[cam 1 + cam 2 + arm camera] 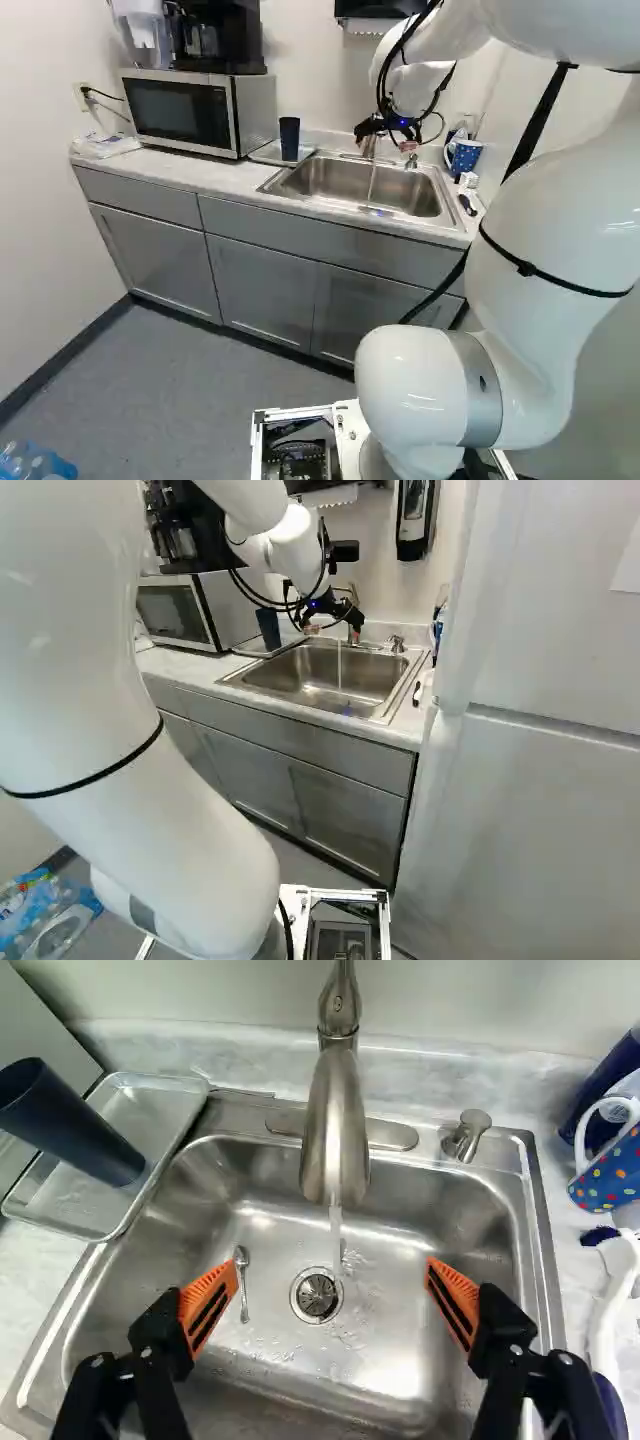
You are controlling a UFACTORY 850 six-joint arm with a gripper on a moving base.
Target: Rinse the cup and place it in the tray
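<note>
A white robot arm [165, 850] reaches its black gripper [334, 632] over a steel sink [385, 670] as water [339, 665] runs into it. Beside the sink, a dark cup [268, 630] stands on a tray [247, 651], with a microwave [174, 612] on the same side.

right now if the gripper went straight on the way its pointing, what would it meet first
Likely the falling water, then the sink floor by the drain; how close the faucet comes to that line is hard to judge.
</note>
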